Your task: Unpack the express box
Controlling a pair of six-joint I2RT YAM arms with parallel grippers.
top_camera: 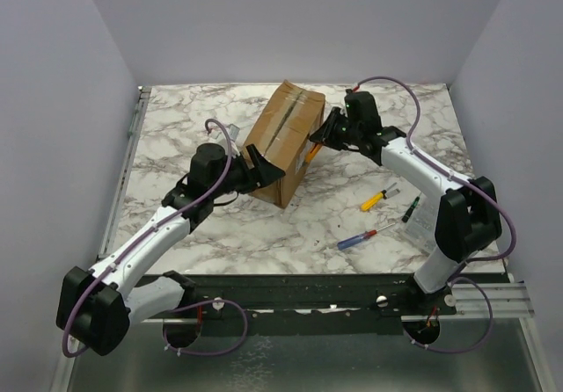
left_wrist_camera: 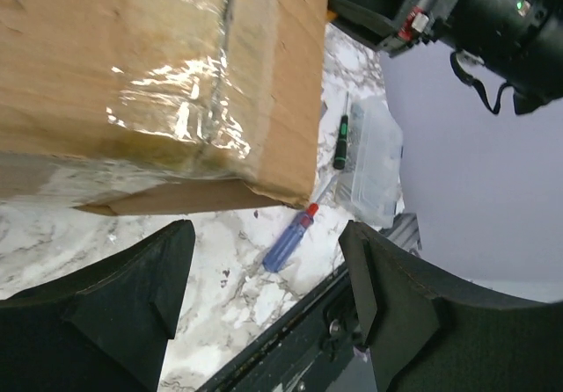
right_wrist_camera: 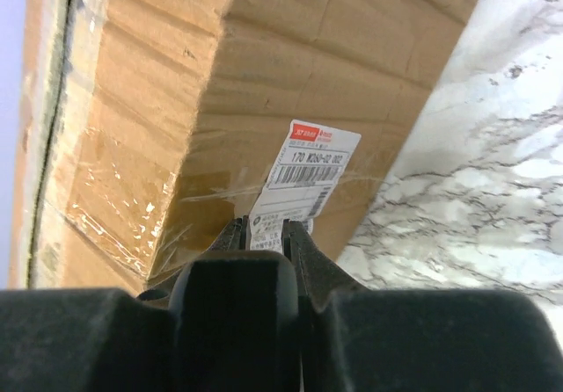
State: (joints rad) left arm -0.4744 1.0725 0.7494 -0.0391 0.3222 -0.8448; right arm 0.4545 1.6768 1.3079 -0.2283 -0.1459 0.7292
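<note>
express box: brown rectangular corrugated cardboard carton, the largest item present, standing on the white and grey marble-pattern table towards its middle rear, turned at an angle to the table edges and lying between the two grippers. glossy clear tape runs along its centre seam and wraps over the edge, wrinkled at the corner. small white printed label with a red header and a barcode is stuck on the side face near the right arm. left gripper: black fingers spread wide, holding nothing, placed just beside the near lower corner of the carton; contact with the cardboard cannot be told. right gripper: fingers drawn close with only a narrow gap, tips at the lower edge of the label; whether they pinch the carton cannot be told. loose items to the right of the carton, near the right arm: yellow-handled screwdriver; blue-handled screwdriver with a red collar; small black and green screwdriver, lying just beside a small clear plastic case.
</note>
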